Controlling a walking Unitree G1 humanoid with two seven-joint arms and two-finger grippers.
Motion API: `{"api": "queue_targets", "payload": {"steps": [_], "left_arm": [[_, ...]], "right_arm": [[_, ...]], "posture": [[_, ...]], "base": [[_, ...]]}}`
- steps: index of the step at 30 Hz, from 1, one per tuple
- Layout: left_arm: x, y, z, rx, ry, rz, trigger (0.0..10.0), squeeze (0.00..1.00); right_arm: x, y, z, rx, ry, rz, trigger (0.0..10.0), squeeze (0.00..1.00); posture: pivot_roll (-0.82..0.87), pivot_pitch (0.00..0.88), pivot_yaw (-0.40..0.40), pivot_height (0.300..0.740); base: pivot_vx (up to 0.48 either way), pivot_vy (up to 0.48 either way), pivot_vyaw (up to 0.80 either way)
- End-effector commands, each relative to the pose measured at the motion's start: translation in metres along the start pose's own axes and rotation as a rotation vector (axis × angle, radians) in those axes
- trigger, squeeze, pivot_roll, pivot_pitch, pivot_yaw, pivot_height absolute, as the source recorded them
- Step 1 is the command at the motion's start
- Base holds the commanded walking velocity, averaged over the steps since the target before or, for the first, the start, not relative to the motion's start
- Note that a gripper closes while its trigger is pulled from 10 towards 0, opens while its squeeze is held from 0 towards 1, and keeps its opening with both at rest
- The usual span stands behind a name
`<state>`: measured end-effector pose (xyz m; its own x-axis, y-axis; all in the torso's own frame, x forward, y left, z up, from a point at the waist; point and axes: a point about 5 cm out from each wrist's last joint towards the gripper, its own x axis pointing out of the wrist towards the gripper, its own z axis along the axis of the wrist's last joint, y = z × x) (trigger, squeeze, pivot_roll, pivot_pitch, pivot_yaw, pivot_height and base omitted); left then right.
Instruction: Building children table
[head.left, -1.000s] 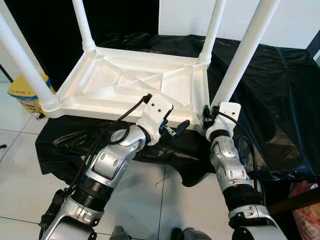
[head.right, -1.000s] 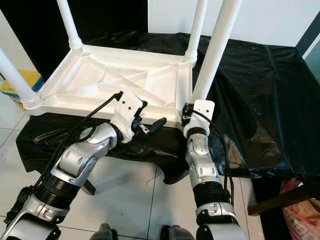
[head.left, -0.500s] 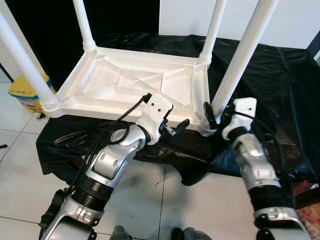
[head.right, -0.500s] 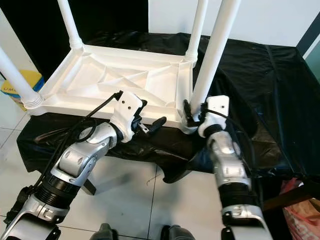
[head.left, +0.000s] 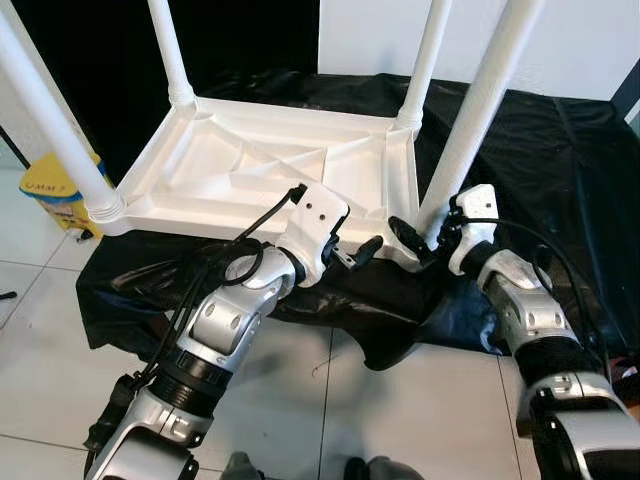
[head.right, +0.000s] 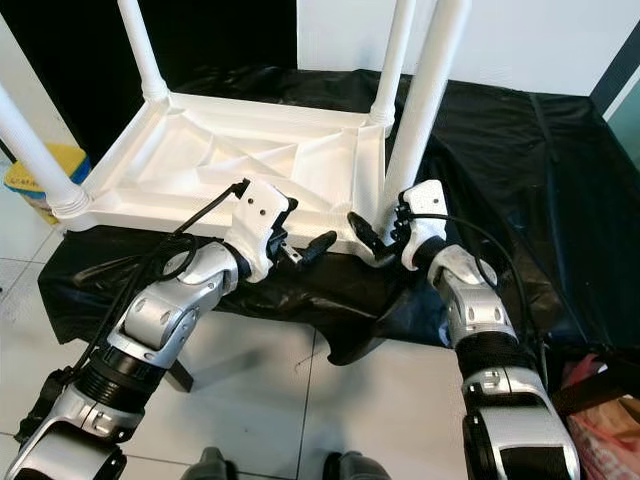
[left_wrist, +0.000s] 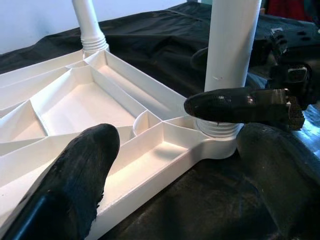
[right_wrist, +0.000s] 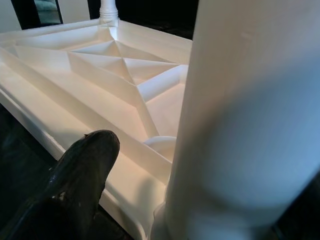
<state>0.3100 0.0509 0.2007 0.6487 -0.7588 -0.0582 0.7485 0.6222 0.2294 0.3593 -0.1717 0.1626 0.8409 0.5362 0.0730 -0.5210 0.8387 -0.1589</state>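
The white plastic table (head.left: 250, 170) lies upside down on a black-draped surface (head.left: 560, 160), its legs pointing up. My right gripper (head.left: 415, 230) is open at the base of the near right leg (head.left: 470, 120). One finger (left_wrist: 235, 105) crosses in front of the leg and the other sits behind it. A gap shows between that finger (right_wrist: 85, 165) and the leg (right_wrist: 250, 125). My left gripper (head.left: 358, 255) is open beside the table's front edge, close to the same corner, holding nothing.
A yellow container (head.left: 55, 190) stands on the floor to the left of the table. White floor tiles (head.left: 330, 400) lie in front of the draped surface. A white wall rises behind the table's far right.
My right arm has swung out to the right around the near right leg, so its fingers now point left at the leg's base. The left arm has stayed put.
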Motion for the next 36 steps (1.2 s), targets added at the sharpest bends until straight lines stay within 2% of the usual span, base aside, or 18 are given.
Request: {"api": "queue_targets", "payload": {"steps": [1,2,3,12,13,21,24,25,27,28,30,32,33,34,36], "left_arm": [[0.0,-0.005,0.002,0.019,-0.005,-0.103,10.0,0.0],[0.0,-0.005,0.002,0.019,-0.005,-0.103,10.0,0.0],[0.0,-0.006,0.003,0.017,-0.006,-0.104,10.0,0.0],[-0.003,-0.009,0.001,0.001,-0.004,-0.096,10.0,0.0],[-0.004,-0.009,0.001,-0.001,-0.003,-0.094,10.0,0.0],[-0.004,-0.01,0.0,-0.01,-0.002,-0.093,10.0,0.0],[-0.004,-0.012,-0.002,-0.021,0.003,-0.096,10.0,0.0],[-0.004,-0.012,-0.002,-0.021,0.003,-0.096,10.0,0.0],[-0.005,-0.012,-0.002,-0.024,0.004,-0.099,10.0,0.0],[-0.005,-0.012,-0.002,-0.024,0.004,-0.099,10.0,0.0],[-0.005,-0.013,-0.002,-0.026,0.004,-0.103,10.0,0.0],[-0.005,-0.013,-0.002,-0.026,0.004,-0.103,10.0,0.0],[-0.004,-0.014,-0.002,-0.029,0.004,-0.106,10.0,0.0],[-0.004,-0.014,-0.002,-0.029,0.004,-0.106,10.0,0.0],[-0.004,-0.015,-0.002,-0.033,0.004,-0.111,10.0,0.0]], "right_arm": [[0.002,0.004,-0.008,-0.017,0.039,0.033,4.4,0.0],[0.002,0.004,-0.008,-0.017,0.039,0.033,4.4,0.0],[0.002,0.003,-0.01,-0.008,0.044,0.027,0.0,0.0],[-0.004,0.002,-0.023,0.025,0.071,0.034,0.0,0.0],[-0.005,0.001,-0.024,0.034,0.074,0.023,10.0,0.0],[-0.009,0.0,-0.027,0.058,0.062,-0.06,10.0,0.0],[-0.011,0.006,-0.032,0.079,0.08,-0.193,10.0,0.0],[-0.011,0.006,-0.032,0.079,0.08,-0.193,10.0,0.0],[-0.012,0.012,-0.036,0.12,0.09,-0.307,10.0,0.0],[-0.012,0.012,-0.036,0.12,0.09,-0.307,10.0,0.0],[-0.014,0.018,-0.04,0.156,0.102,-0.422,10.0,0.0],[-0.014,0.018,-0.04,0.156,0.102,-0.422,10.0,0.0],[-0.015,0.023,-0.041,0.174,0.102,-0.492,10.0,0.0],[-0.015,0.023,-0.041,0.174,0.102,-0.492,10.0,0.0],[-0.019,0.032,-0.043,0.194,0.105,-0.627,10.0,0.0]], "posture": [[0.03,0.058,-0.043,0.74],[0.03,0.058,-0.043,0.74],[0.04,0.057,-0.048,0.74],[0.06,0.068,-0.062,0.74],[0.05,0.072,-0.063,0.74],[0.04,0.08,-0.066,0.74],[0.03,0.086,-0.068,0.74],[0.03,0.086,-0.068,0.74],[0.02,0.092,-0.064,0.74],[0.02,0.092,-0.064,0.74],[0.01,0.096,-0.06,0.74],[0.01,0.096,-0.06,0.74],[0.01,0.097,-0.06,0.74],[0.01,0.097,-0.06,0.74],[0.01,0.102,-0.061,0.74]], "base": [[0.0,0.0,0.0],[0.0,0.0,0.0],[0.0,0.0,0.0],[0.0,0.0,0.0],[0.0,0.0,0.0],[0.0,0.0,0.0],[0.0,0.0,0.0],[0.0,0.0,0.0],[0.0,0.0,0.0],[0.0,0.0,0.0],[0.0,0.0,0.0],[0.0,0.0,0.0],[0.0,0.0,0.0],[0.0,0.0,0.0],[0.0,0.0,0.0]]}}
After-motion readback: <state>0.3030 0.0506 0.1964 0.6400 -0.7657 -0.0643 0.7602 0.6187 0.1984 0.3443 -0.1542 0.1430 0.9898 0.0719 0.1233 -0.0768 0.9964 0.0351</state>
